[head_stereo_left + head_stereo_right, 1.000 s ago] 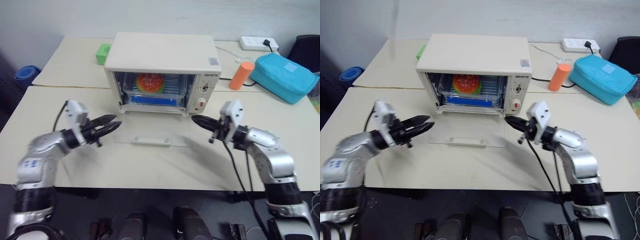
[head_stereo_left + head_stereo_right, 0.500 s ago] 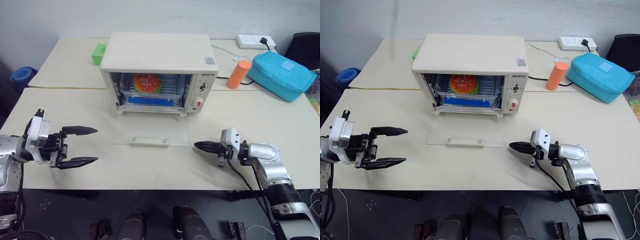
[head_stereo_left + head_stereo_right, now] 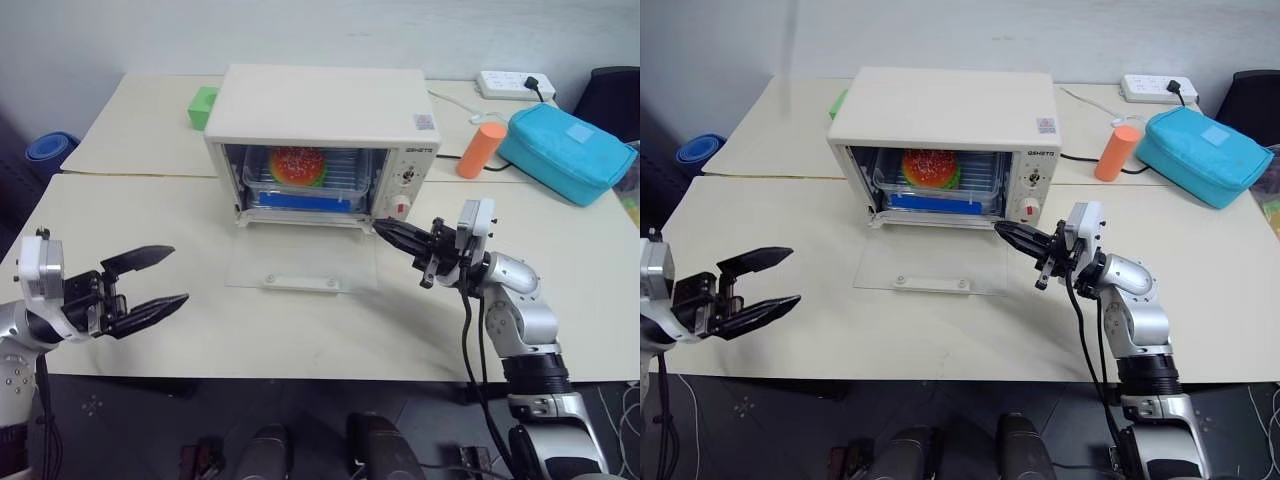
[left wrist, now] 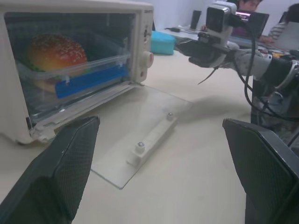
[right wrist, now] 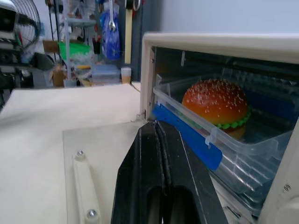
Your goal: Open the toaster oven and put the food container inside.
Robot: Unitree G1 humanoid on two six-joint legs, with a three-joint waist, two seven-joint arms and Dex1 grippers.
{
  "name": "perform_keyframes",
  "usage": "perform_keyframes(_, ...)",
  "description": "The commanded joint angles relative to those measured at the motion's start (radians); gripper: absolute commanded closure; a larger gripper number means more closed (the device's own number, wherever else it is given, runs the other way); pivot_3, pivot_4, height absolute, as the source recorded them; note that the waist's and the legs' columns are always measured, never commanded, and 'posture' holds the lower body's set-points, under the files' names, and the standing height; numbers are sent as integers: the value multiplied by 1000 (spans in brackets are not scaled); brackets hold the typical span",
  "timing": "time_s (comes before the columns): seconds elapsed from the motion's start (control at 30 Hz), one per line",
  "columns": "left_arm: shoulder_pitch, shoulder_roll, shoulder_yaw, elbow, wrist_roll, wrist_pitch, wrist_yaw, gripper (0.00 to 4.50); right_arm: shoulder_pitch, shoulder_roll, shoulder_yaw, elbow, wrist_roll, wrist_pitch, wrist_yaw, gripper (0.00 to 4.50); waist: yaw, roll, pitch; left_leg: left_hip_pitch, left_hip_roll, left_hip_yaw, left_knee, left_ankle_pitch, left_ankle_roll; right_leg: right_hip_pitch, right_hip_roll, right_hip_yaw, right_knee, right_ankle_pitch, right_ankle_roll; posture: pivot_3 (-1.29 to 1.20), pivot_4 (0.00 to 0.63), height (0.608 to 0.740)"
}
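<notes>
The cream-white toaster oven [image 3: 320, 110] stands mid-table with its glass door [image 3: 300, 262] folded down flat, the white bar handle [image 3: 300, 282] facing up. The clear food container [image 3: 300, 178] with its blue clip [image 4: 88, 78] sits inside on the rack, and the burger [image 5: 215, 100] shows through it. My left gripper [image 3: 177, 275] hovers open and empty over the table, well to the left of the door. My right gripper [image 3: 380, 226] is shut on nothing. Its tip is just in front of the oven's lower right corner, above the door's right edge.
A teal zip bag [image 3: 565, 150], an orange cylinder [image 3: 481, 150] and a power strip [image 3: 515, 85] with its cable lie at the back right. A green block [image 3: 205, 105] sits behind the oven's left side. The table's front edge runs close under both arms.
My left gripper has drawn back to the left, away from the door, and opened wide. My right gripper dipped toward the front edge, then rose back to the oven's right front corner, still shut.
</notes>
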Motion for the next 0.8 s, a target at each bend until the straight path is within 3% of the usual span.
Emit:
perform_keyframes(0.03, 13, 19, -4, -32, 31, -55, -51, 22, -2, -85, 56, 76, -136, -27, 22, 4500, 2, 0, 0, 0, 0, 0, 0, 0, 0, 0, 0, 0, -1, 0, 0, 0, 150, 740)
perform_keyframes(0.3, -51, 31, -53, 3, 48, -66, -82, 22, -72, -93, 145, 277, -265, -129, 81, 4500, -9, 0, 0, 1, 1, 2, 0, 1, -1, -1, 2, 1, 1, 0, 0, 0, 150, 740)
perform_keyframes(0.6, -114, -8, -62, 36, 30, -45, -21, 22, -47, 7, 107, 228, -166, -144, 130, 4500, -3, 0, 0, 0, 1, 2, 1, 0, 0, 0, 1, 1, 1, 0, 0, 0, 150, 740)
perform_keyframes(0.8, -146, -50, -24, 41, -22, 12, 79, 22, -72, 53, 49, 170, -91, -116, 78, 4500, -6, 0, 0, 0, 1, 2, 1, 1, -1, -1, 1, 0, 2, 0, 0, 0, 150, 740)
